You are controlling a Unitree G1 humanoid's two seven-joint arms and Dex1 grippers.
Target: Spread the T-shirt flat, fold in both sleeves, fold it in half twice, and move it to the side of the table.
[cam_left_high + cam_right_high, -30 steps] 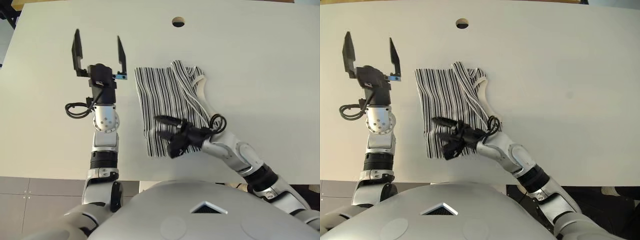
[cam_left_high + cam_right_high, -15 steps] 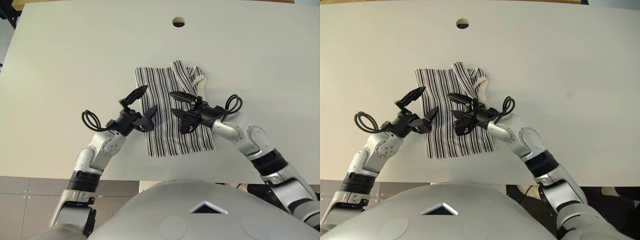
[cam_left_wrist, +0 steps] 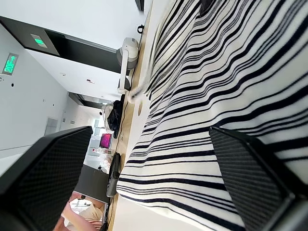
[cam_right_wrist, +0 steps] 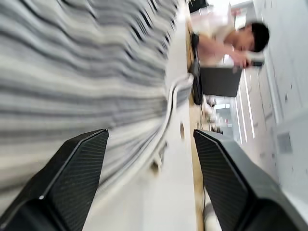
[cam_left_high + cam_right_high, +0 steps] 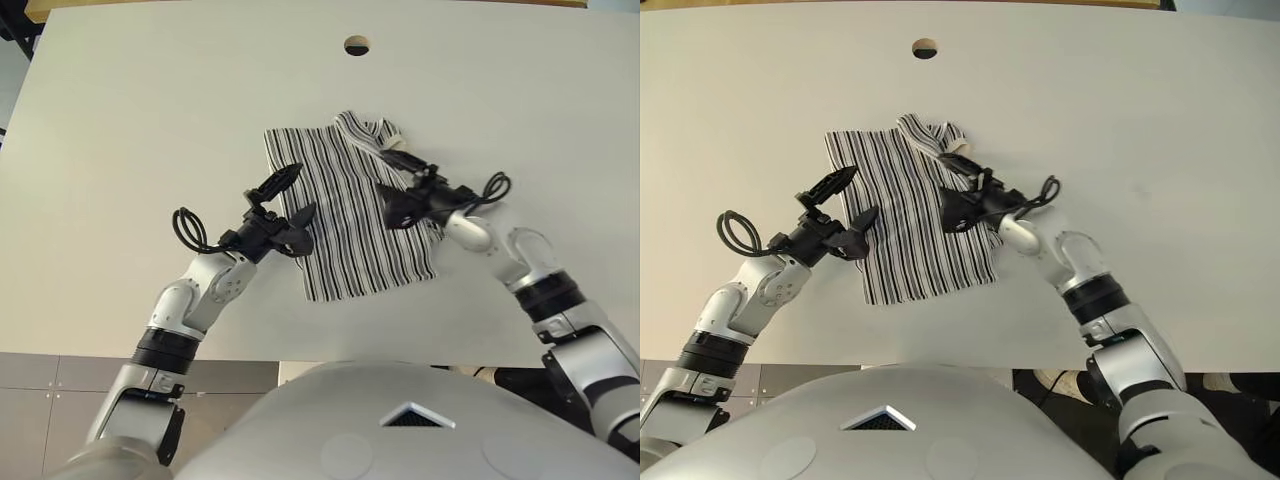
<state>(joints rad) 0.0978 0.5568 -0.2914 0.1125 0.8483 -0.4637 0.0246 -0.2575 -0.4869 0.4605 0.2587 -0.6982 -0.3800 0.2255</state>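
From the head cameras, the striped T-shirt (image 5: 345,240) lies folded into a rough rectangle on the white table (image 5: 120,120). It sits about midway between the left and right edges and somewhat closer to the near edge than the far one. Its long sides are slightly tilted, and its cream collar (image 5: 396,142) is bunched at the far right corner of the bundle. A round hole (image 5: 356,44) sits in the table close to the far edge, well apart from the cloth.

The left gripper (image 5: 292,200) is at the shirt's left edge, about halfway along it, with its two fingers spread wide and pointing in over the stripes. The right gripper (image 5: 395,192) is over the shirt's right side, just near of the collar, and its fingers are also spread. From here it is unclear whether either pair of tips touches the fabric.

In the left wrist view, the two dark fingers (image 3: 48,183) stand far apart. Striped cloth stretches between and beyond them, and nothing is clamped.

In the right wrist view, the fingers (image 4: 67,187) are likewise wide apart, with the stripes and the pale collar band running close beneath them.
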